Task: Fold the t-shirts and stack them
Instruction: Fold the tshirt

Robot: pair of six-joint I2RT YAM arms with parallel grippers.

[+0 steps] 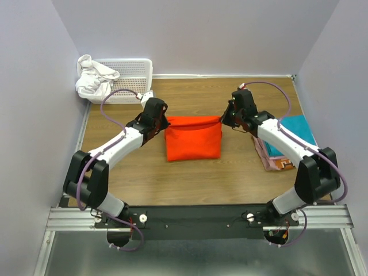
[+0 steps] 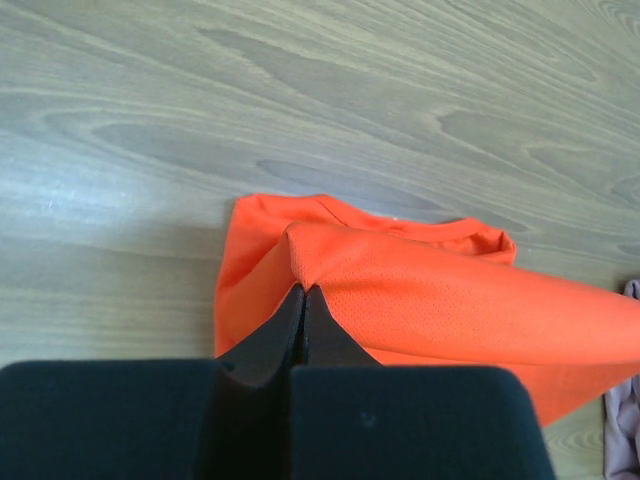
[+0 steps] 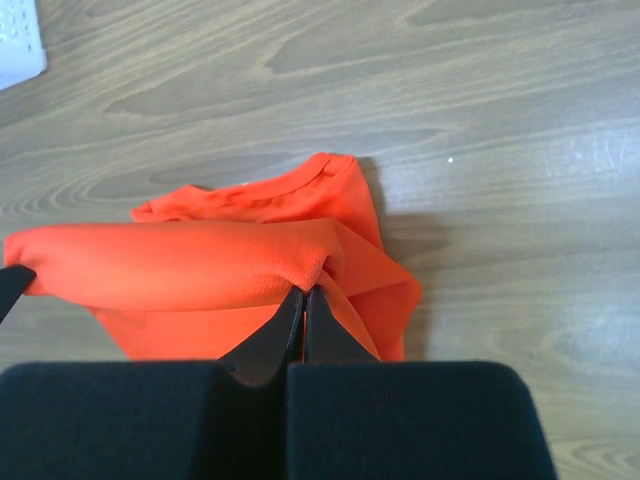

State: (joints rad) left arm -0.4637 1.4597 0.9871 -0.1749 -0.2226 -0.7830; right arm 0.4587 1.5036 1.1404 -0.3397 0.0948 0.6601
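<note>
My left pincer is clamped tight on the orange t-shirt at its ten o'clock corner, my right pincer at its two o'clock corner. It sits at the bench centre; a teal t-shirt lies at three o'clock.

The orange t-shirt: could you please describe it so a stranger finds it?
In the middle of the wooden table lies the orange t-shirt, its far corners pinched by the left tool and right tool. Unlike the teal shirt at right, it is bright orange.
</note>
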